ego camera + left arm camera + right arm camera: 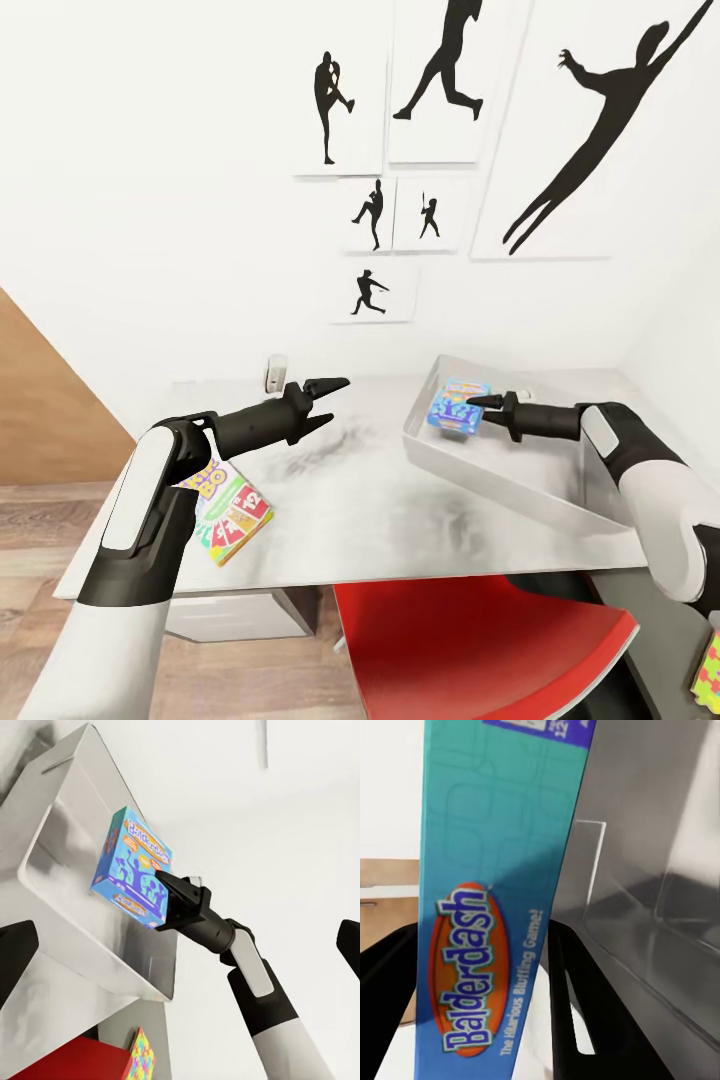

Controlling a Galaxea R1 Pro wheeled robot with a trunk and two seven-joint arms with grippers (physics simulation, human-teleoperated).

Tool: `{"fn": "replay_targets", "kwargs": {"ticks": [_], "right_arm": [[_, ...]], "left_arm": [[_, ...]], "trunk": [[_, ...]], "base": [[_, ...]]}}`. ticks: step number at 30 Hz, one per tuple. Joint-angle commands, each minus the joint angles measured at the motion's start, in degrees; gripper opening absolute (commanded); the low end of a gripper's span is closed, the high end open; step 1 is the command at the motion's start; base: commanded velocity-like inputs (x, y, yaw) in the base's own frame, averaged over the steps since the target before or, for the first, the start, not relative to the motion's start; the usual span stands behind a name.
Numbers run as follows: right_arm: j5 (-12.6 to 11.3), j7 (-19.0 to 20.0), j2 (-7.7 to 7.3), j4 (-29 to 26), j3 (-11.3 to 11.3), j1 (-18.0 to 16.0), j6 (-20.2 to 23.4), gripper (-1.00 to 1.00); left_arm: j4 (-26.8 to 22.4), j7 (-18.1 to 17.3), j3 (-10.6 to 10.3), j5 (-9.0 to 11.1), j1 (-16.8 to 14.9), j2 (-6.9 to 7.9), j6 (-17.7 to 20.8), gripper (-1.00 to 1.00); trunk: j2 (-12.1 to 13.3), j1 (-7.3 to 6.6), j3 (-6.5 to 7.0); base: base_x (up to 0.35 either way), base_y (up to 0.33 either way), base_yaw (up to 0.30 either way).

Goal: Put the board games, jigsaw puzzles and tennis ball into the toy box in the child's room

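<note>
My right gripper (474, 404) is shut on the blue "Balderdash" board game (455, 405), holding it roughly flat over the far left corner of the grey toy box (520, 487). In the left wrist view the game (131, 866) hangs above the toy box's floor (71, 881). The right wrist view has the game (487, 907) between dark fingers (585, 1020). The left gripper (337, 400) hovers open over the table (400, 520), holding nothing. A small yellow, green and red board game (237, 512) lies under my left forearm. One jigsaw puzzle (708, 665) lies low at the right.
A red chair (480, 640) is tucked under the table's front edge. A small pale object (277, 372) stands against the wall behind the left gripper. Baseball silhouette pictures (430, 80) hang above. A wooden door (50, 410) is at the left.
</note>
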Motion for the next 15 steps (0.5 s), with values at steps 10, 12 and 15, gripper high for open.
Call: {"fn": "replay_targets", "kwargs": {"ticks": [10,12,15], "right_arm": [[0.47,0.46,0.13,-0.03,-0.27,-1.26,0.12,-1.0],[0.46,0.46,0.18,-0.03,-0.26,-1.31,0.12,-1.0],[0.47,0.44,0.38,-0.04,-0.24,-1.38,0.12,-1.0]], "left_arm": [[-0.04,0.6,0.04,0.56,-0.05,-0.01,0.1,1.0],[-0.06,0.6,0.04,0.56,-0.05,-0.01,0.1,1.0],[-0.07,0.6,0.04,0.56,-0.05,0.0,0.1,1.0]], "trunk": [[-0.11,0.03,-0.1],[-0.11,0.03,-0.1],[-0.11,0.03,-0.11]], "base": [[0.0,0.0,0.0],[0.0,0.0,0.0],[0.0,0.0,0.0]]}}
